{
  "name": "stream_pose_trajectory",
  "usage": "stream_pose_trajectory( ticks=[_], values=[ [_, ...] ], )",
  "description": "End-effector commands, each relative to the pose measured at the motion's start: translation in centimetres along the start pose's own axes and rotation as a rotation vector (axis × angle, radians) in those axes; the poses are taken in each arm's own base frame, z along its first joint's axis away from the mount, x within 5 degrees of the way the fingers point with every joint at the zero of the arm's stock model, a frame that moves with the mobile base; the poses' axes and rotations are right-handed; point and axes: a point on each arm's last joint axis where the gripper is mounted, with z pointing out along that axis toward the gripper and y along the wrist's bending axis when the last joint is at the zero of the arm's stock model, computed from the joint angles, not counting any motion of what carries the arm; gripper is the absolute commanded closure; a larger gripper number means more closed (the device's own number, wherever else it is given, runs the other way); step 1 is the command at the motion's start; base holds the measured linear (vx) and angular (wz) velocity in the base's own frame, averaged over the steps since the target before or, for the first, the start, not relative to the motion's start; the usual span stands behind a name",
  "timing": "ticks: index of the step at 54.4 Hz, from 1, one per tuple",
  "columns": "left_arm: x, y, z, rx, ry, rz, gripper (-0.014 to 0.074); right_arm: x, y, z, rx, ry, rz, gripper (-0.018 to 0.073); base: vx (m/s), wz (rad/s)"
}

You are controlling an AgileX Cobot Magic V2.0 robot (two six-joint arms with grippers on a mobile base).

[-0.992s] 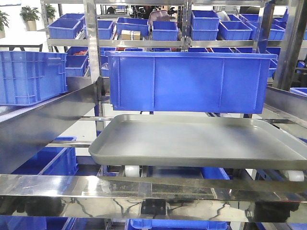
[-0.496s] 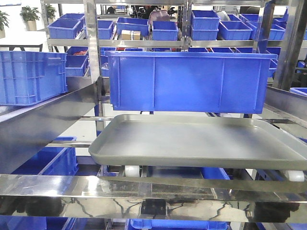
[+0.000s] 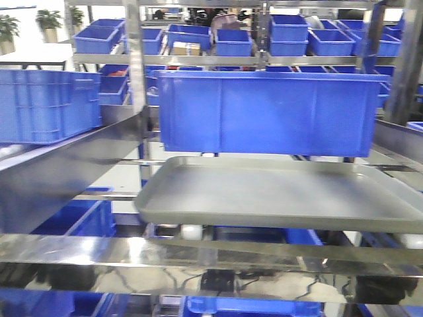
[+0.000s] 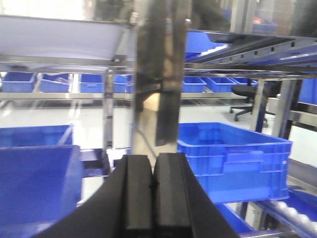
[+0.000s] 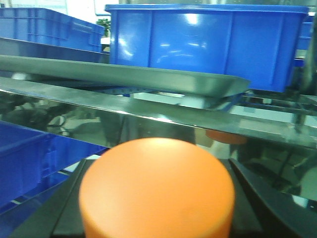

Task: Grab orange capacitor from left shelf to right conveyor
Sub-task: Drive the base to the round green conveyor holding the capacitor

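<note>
Orange capacitor [image 5: 156,191]: clamped between the fingers of my R end effector [image 5: 157,213], just in front of left shelf [image 3: 73,162] and its grey tray [image 3: 277,195]. L end effector [image 4: 152,196]: closed, empty. Step, I judge: carry. Next: swing toward conveyor, not in view.

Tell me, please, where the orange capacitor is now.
In the right wrist view the capacitor sits bottom centre, between the right gripper's fingers, in front of the shelf's steel rail and below the grey tray.

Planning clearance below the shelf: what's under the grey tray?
A white roller and a blue bin show right beneath the grey tray; the steel rail in front covers only a band, with more blue bins showing below it.
</note>
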Motion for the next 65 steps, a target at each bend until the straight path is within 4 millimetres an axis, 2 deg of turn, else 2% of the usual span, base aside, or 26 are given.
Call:
stream_pose_trajectory(
  ticks=[1,18,65],
  values=[
    [-1.76,-0.2,-0.21,0.017,-0.114,-0.011,0.0603,-1.58,0.06,-0.11,-0.004,-0.102,-0.018,0.0567,-0.04,0.16],
    [-1.76,-0.2,-0.21,0.017,-0.114,-0.011,0.0603,-1.58,0.06,-0.11,-0.004,-0.102,-0.018,0.0567,-0.08,0.34],
    [-1.76,-0.2,-0.21,0.017,-0.114,-0.011,0.0603,-1.58,0.06,-0.11,-0.004,-0.102,-0.018,0.0567,-0.15,0.59]
  ],
)
